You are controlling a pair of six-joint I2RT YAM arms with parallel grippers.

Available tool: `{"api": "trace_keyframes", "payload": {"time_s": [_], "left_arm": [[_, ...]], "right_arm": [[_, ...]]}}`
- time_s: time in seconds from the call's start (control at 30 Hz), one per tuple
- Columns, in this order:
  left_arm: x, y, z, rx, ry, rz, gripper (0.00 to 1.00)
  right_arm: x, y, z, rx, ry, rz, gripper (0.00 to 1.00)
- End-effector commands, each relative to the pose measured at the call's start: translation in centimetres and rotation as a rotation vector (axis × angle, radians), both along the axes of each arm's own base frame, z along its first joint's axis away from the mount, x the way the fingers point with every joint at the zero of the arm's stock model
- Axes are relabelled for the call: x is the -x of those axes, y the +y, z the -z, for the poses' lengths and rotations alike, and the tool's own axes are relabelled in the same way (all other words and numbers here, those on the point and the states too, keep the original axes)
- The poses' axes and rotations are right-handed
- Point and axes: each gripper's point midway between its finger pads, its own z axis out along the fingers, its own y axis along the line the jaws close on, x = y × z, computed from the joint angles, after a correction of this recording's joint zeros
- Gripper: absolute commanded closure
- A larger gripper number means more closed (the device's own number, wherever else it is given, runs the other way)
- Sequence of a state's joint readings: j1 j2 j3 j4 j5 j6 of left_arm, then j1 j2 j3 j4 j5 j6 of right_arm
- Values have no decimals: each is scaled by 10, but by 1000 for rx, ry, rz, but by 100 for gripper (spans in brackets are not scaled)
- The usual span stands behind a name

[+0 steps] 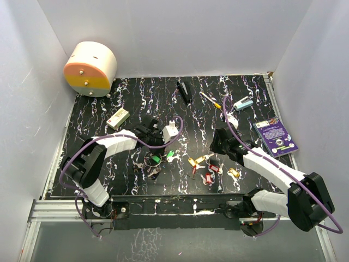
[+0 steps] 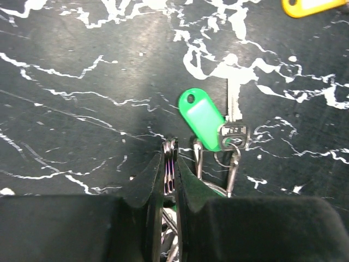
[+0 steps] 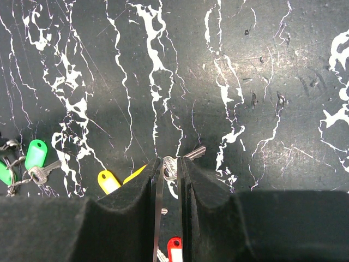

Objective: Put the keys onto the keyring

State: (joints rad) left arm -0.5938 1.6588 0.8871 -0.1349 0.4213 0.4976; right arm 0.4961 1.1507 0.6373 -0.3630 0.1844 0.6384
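As the left gripper (image 2: 170, 169) clamps the keyring (image 2: 170, 150), it may twist; misaligned threading fails.

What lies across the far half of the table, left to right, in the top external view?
Cream-and-orange drum → small beige box → black tool → yellow-handled screwdriver → light-blue item → purple card.
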Motion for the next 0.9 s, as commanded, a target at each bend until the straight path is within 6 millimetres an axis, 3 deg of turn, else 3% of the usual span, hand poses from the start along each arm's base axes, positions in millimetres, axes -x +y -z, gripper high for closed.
{"api": "trace_keyframes", "payload": {"time_s": [0.0, 0.13, 0.2, 0.53, 0.7, 0.87], "left_arm": [[-27, -4, -25, 7, -118, -43, 96], [-31, -4, -27, 8, -128, -58, 78], [-33, -3, -27, 2, -135, -66, 75], [-44, 7, -30, -35, -191, -112, 72], [-64, 14, -49, 11, -205, -183, 73], [-66, 15, -55, 35, -188, -191, 73]], "right_arm": [[-9, 3, -12, -37, -62, 17, 78], [-9, 2, -12, -36, -65, 22, 77], [-9, 2, -12, -35, -64, 22, 77], [-9, 3, -12, -39, -64, 22, 76], [-9, 2, -14, -38, -68, 23, 76], [-9, 3, -13, -43, -64, 20, 76]]}}
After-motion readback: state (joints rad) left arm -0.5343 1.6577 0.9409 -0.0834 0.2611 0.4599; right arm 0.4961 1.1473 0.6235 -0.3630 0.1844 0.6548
